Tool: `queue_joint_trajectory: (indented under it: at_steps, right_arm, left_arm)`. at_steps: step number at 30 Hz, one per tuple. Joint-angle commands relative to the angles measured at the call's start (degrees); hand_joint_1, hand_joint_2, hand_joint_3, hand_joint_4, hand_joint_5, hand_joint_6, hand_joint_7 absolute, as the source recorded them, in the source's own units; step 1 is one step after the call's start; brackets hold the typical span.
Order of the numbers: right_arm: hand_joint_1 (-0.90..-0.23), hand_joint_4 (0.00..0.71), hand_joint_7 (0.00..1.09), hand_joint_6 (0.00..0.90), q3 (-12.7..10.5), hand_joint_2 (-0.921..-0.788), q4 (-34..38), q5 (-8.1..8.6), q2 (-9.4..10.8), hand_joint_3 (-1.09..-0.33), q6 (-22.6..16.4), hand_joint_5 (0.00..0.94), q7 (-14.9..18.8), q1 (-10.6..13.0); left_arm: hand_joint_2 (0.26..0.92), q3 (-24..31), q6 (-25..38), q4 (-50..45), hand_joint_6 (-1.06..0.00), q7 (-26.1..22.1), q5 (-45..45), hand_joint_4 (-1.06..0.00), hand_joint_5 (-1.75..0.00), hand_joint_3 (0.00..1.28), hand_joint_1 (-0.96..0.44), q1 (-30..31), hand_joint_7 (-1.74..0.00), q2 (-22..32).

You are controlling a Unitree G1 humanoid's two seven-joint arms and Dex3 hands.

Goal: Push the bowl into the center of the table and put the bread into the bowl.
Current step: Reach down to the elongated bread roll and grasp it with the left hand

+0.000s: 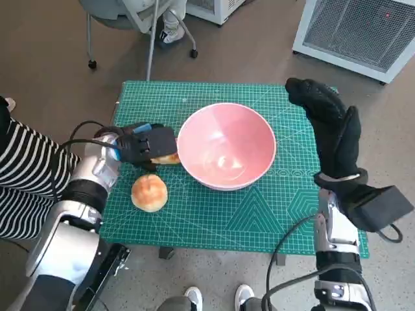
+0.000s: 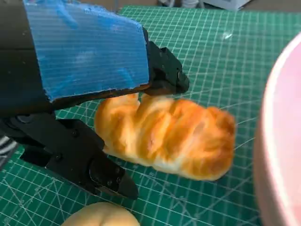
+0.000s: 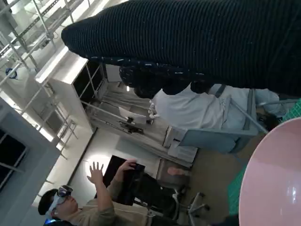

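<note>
The pink bowl [image 1: 227, 146] stands about mid-table on the green mat; its rim also shows in the left wrist view [image 2: 282, 141] and the right wrist view [image 3: 277, 188]. A long twisted bread [image 1: 168, 158] [image 2: 169, 136] lies on the mat just left of the bowl. My left hand [image 1: 146, 146] is over its left end, with one finger [image 2: 164, 75] touching the top of the loaf and another [image 2: 99, 167] beside it with a small gap. A round bun [image 1: 149, 193] [image 2: 101, 217] lies nearer me. My right hand [image 1: 331, 123] is raised to the right of the bowl, fingers stretched out, holding nothing.
A person's striped sleeve [image 1: 19, 181] is close at the table's left. A chair [image 1: 130, 16] stands beyond the far edge and a white grilled unit [image 1: 363, 32] at the far right. Feet [image 1: 194, 298] show at the near edge. A person with a headset [image 3: 70, 207] sits in the background.
</note>
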Motion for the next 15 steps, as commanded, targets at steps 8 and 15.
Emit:
queue_joint_trajectory:
  at_steps: [8, 15]
  right_arm:
    - [-0.817, 0.203, 0.54, 0.066, 0.2, -0.921, -0.5, -0.14, 0.0, -0.718, 1.3, 0.002, -0.3, 1.9]
    - [-0.813, 0.203, 0.53, 0.066, 0.4, -0.921, -0.3, 0.02, 0.3, -0.718, 1.3, 0.001, -0.2, 1.8]
  left_arm:
    - [0.822, -1.5, -1.9, 1.3, -0.73, 6.2, 1.9, -0.72, -0.11, 0.02, -0.05, 0.4, -0.12, 0.1]
    - [0.841, -2.1, -4.1, 1.6, -0.83, 11.2, 2.8, -0.87, -0.16, 0.02, -0.03, 1.6, -0.17, 0.5]
